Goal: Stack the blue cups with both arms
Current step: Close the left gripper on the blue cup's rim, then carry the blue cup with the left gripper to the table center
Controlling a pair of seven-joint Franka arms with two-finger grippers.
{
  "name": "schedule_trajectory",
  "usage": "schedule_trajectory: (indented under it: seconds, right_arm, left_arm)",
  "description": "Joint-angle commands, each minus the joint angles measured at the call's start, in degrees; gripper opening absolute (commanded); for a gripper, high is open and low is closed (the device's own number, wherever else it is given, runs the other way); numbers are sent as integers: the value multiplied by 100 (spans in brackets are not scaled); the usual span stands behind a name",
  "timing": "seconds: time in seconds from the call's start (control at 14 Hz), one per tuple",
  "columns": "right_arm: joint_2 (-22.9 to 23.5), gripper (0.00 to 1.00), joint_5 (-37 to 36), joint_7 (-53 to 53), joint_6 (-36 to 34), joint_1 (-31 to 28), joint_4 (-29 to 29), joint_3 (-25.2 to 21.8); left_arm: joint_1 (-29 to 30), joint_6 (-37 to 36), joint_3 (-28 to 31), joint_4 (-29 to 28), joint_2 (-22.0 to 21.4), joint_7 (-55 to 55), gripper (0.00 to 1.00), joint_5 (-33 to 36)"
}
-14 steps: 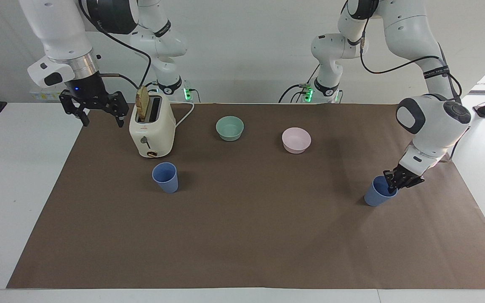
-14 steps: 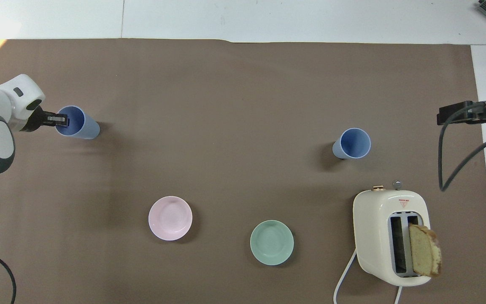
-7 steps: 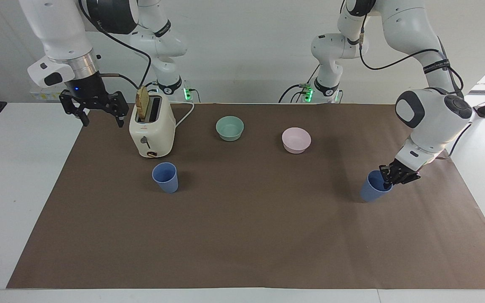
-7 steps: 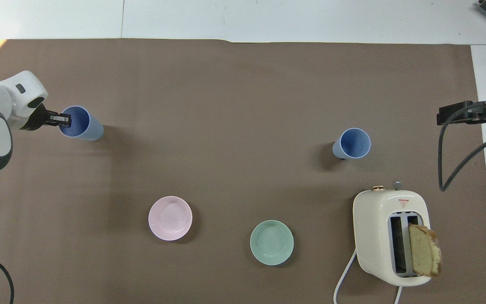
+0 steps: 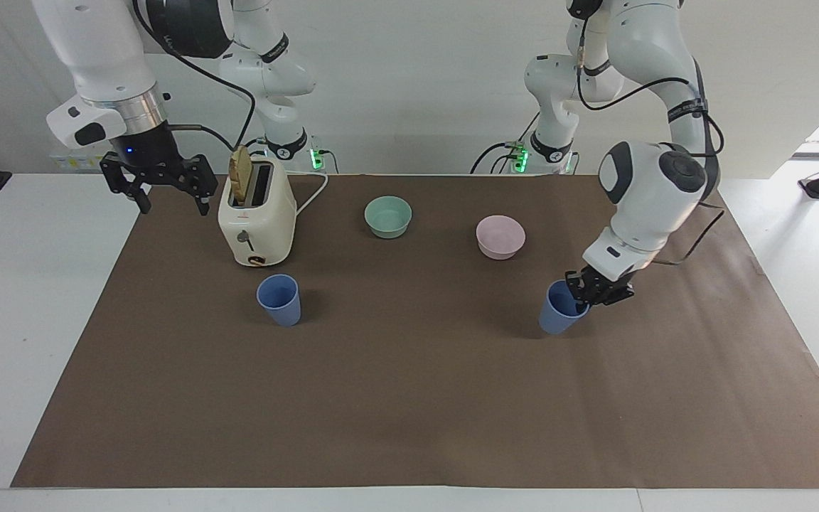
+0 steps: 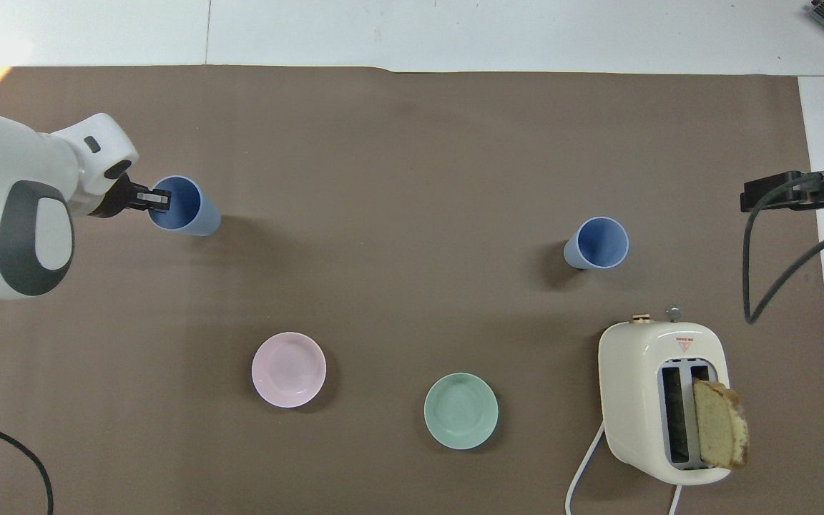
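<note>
My left gripper (image 5: 584,294) is shut on the rim of one blue cup (image 5: 556,318) and holds it tilted, low over the mat toward the left arm's end. The overhead view shows that gripper (image 6: 157,200) with one finger inside the cup (image 6: 190,212). The other blue cup (image 5: 279,300) stands upright on the mat, farther from the robots than the toaster, and also shows in the overhead view (image 6: 599,243). My right gripper (image 5: 170,193) is open and empty, hanging in the air beside the toaster over the mat's edge, where the right arm waits.
A cream toaster (image 5: 257,217) with a bread slice (image 5: 240,176) in its slot stands near the right arm. A teal bowl (image 5: 388,216) and a pink bowl (image 5: 500,237) sit between the arms' bases. A brown mat (image 5: 409,398) covers the table.
My left gripper has carried its blue cup sideways toward the table's middle and the other cup. The right arm and the other cup have not moved.
</note>
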Motion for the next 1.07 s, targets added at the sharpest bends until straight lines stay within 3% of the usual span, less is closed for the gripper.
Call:
schedule_trajectory:
  seconds: [0.0, 0.43, 0.86, 1.0]
  right_arm:
    - [-20, 100, 128, -64, 84, -37, -56, 7]
    - [-29, 100, 128, -37, 58, -28, -65, 7]
    - [-47, 100, 155, -28, 14, -28, -82, 86]
    - [-82, 100, 155, -64, 31, -28, -170, 86]
  left_arm:
    - [-666, 277, 119, -258, -165, -690, 0, -39]
    - [-1590, 911, 119, -469, -33, -1921, 0, -22]
    - [-1811, 956, 93, -776, -129, -2248, 0, -22]
    - [-1802, 955, 92, -804, -138, -2310, 18, -65]
